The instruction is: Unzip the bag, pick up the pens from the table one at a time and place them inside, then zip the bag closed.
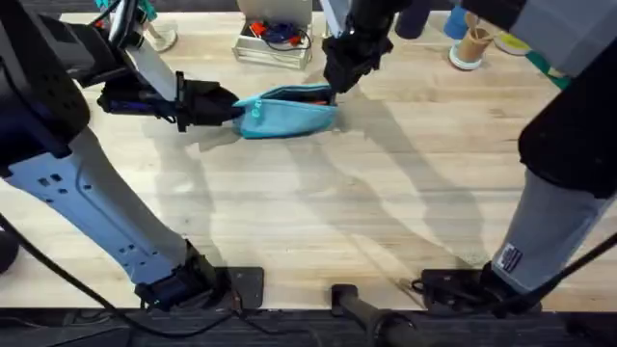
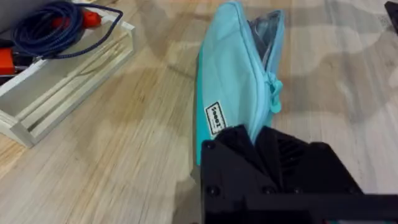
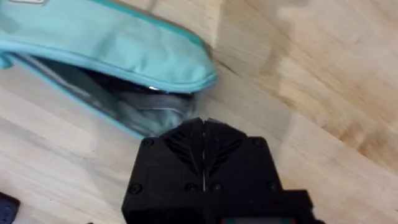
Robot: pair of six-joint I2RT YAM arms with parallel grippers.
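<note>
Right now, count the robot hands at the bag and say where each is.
2. The left hand clamps the bag at its left end in the overhead view; the right hand sits at its open right end.

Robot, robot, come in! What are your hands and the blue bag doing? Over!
Left gripper shut on the bag's end. Right gripper shut at the bag's open mouth. Bag unzipped, lying on the table. Nothing blocking.

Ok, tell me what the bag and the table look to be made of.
The bag: teal woven fabric, probably, matte; it creases softly and shows stitched seams, a sewn label and a zipper. The table: light wood planks, or possibly a wood-look surface, with visible grain, plank seams and a faint satin sheen.
</note>
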